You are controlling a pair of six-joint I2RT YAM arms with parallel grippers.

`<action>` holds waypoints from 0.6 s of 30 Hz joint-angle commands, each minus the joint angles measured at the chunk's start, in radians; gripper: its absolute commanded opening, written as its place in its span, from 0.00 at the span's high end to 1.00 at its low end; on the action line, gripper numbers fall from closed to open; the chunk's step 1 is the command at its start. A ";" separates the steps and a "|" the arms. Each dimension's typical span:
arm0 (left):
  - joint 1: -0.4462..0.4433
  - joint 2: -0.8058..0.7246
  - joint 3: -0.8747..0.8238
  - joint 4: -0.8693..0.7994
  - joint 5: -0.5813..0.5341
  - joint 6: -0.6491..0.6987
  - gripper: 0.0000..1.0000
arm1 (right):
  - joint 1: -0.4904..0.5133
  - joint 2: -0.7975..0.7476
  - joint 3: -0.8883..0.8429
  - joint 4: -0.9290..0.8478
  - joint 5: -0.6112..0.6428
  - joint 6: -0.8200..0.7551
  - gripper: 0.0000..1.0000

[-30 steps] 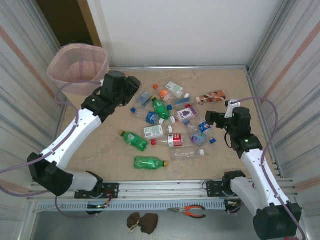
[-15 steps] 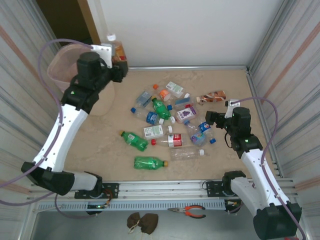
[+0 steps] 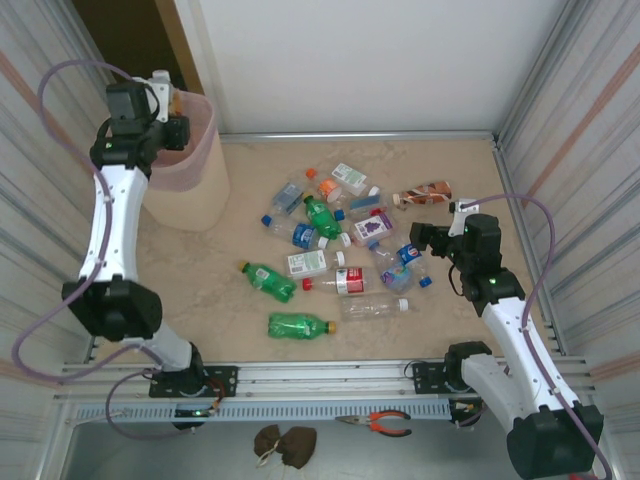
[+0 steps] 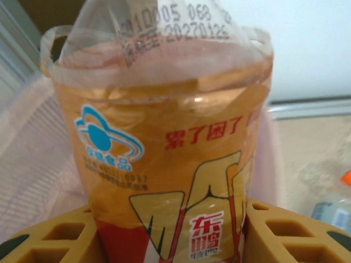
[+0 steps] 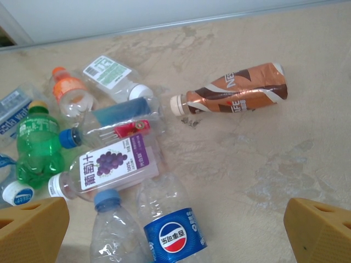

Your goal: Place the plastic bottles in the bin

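My left gripper (image 3: 172, 104) is shut on a plastic bottle (image 3: 176, 100) with an orange and red label and holds it over the rim of the pale-pink bin (image 3: 190, 175) at the far left. In the left wrist view that bottle (image 4: 164, 137) sits between the yellow fingers (image 4: 49, 238), with the bin wall (image 4: 27, 164) behind. Several bottles lie on the table's middle, among them a brown one (image 3: 424, 193) and a green one (image 3: 297, 325). My right gripper (image 3: 424, 240) hovers open over a blue-labelled clear bottle (image 5: 171, 233), beside a grape-labelled one (image 5: 109, 164).
Ribbed metal walls (image 3: 575, 150) close in both sides, and a white panel stands at the back. Red-handled pliers (image 3: 380, 422) lie just in front of the front rail below the table. Bare tabletop (image 3: 190, 290) stretches between the bin and the bottle pile.
My left arm has swung from the bottle pile up and back to the left, carrying the orange-labelled bottle over the bin. The right arm has not moved.
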 commanded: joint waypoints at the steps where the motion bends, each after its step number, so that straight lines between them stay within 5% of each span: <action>1: 0.019 0.090 0.095 -0.132 -0.030 0.047 0.57 | 0.008 -0.004 -0.003 0.000 0.007 -0.006 0.01; 6: 0.060 0.262 0.233 -0.266 -0.090 0.055 0.57 | 0.012 0.000 -0.003 -0.001 0.016 -0.009 0.01; 18: 0.125 0.463 0.329 -0.358 -0.015 0.045 0.52 | 0.016 0.024 -0.001 0.003 0.027 -0.017 0.01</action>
